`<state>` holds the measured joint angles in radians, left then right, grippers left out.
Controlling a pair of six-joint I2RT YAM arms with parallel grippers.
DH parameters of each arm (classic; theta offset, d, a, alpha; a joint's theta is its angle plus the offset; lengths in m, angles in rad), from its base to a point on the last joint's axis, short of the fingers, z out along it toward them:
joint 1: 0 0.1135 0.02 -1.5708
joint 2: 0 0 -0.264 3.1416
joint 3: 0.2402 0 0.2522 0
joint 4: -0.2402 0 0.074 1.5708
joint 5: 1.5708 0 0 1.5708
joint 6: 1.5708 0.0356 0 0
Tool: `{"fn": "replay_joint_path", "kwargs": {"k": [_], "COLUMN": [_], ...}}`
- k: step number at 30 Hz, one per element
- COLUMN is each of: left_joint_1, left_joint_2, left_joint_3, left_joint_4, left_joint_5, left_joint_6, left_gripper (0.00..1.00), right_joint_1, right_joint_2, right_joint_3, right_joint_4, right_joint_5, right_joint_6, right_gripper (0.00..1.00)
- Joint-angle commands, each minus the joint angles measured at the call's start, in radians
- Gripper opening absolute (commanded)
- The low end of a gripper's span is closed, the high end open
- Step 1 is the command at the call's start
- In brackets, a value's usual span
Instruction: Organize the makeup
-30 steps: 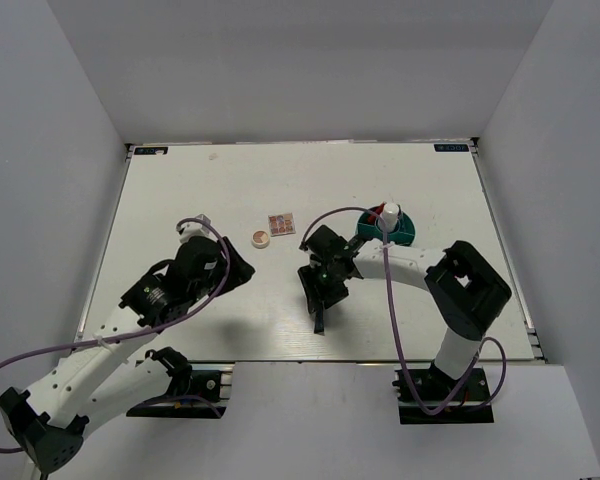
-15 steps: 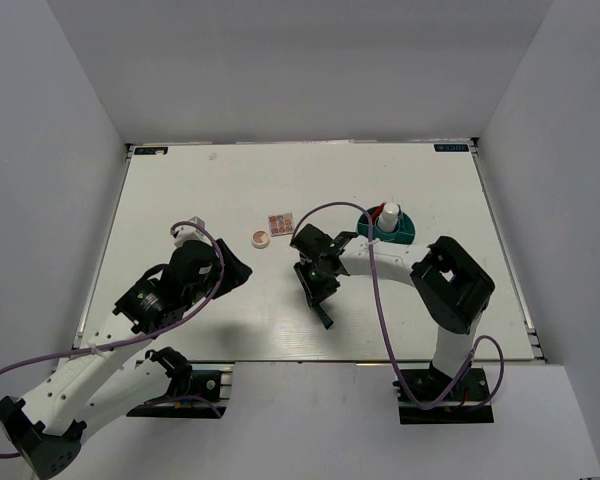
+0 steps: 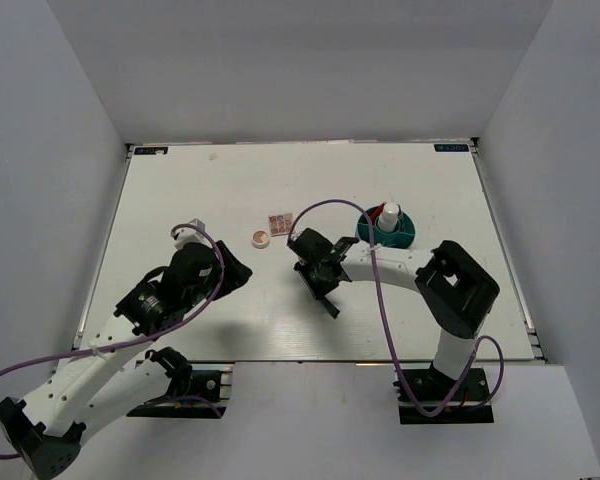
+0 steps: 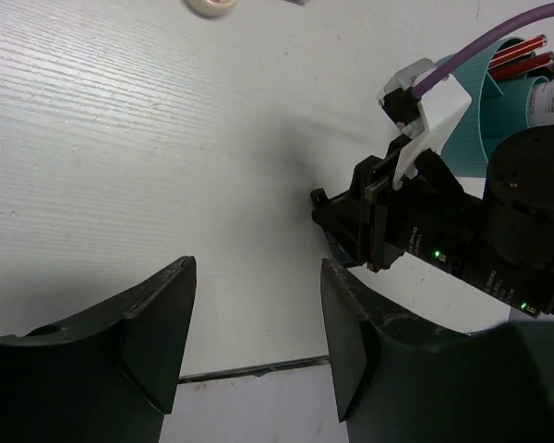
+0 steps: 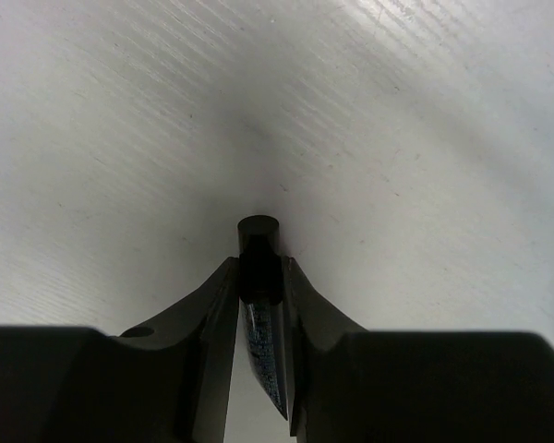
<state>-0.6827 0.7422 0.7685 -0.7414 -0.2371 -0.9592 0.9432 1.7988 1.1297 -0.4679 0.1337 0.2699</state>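
Left claw (image 4: pixel 257 318): fingers apart, empty, over counter (image 3: pixel 180 190). Beige compact (image 3: pixel 261 238) and pink palette (image 3: pixel 281 222) lie near each other at its 1 o'clock. Right claw (image 5: pixel 258 268): clamped on black tube (image 5: pixel 258 229), mid-counter. Teal tub (image 3: pixel 406 238) between its 1 and 2 o'clock.

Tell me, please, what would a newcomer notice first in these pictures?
The right gripper is shut on a slim black tube, near the middle of the table. Beyond it on the right, a teal tub holds a white bottle and red-and-black tubes, while a pink palette and a round beige compact lie loose further left. The left gripper is open and empty.
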Motion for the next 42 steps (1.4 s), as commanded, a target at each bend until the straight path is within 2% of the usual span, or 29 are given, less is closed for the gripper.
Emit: {"fn": "replay_joint_path", "kwargs": {"k": [1, 4, 10, 19, 25, 36, 42], "left_joint_1": [0.0, 0.0, 0.0, 0.0, 0.0, 0.0, 0.0], "left_joint_2": [-0.021, -0.017, 0.025, 0.063, 0.055, 0.08, 0.092], "left_joint_3": [-0.02, -0.034, -0.035, -0.023, -0.038, -0.04, -0.04], "left_joint_4": [0.031, 0.063, 0.12, 0.155, 0.181, 0.224, 0.238], "left_joint_5": [-0.002, 0.012, 0.042, 0.05, 0.048, 0.064, 0.07], "left_joint_6": [0.002, 0.011, 0.043, 0.07, 0.073, 0.102, 0.119], "left_gripper": [0.66, 0.66, 0.66, 0.66, 0.66, 0.66, 0.66], "right_joint_1": [-0.011, -0.012, -0.049, -0.136, -0.219, -0.368, -0.487], "right_joint_2": [-0.027, -0.122, -0.206, -0.413, -0.676, -0.912, -0.94], "right_joint_3": [-0.05, -0.058, -0.022, -0.036, -0.156, -0.376, -0.433], "right_joint_4": [0.035, 0.087, 0.089, 0.127, 0.278, 0.356, 0.374], "right_joint_5": [0.069, 0.046, 0.046, -0.109, -0.248, -0.324, -0.365], "right_joint_6": [-0.087, -0.136, -0.247, -0.336, -0.475, -0.558, -0.476], "right_gripper": [0.02, 0.0, 0.0, 0.0, 0.0, 0.0, 0.0]}}
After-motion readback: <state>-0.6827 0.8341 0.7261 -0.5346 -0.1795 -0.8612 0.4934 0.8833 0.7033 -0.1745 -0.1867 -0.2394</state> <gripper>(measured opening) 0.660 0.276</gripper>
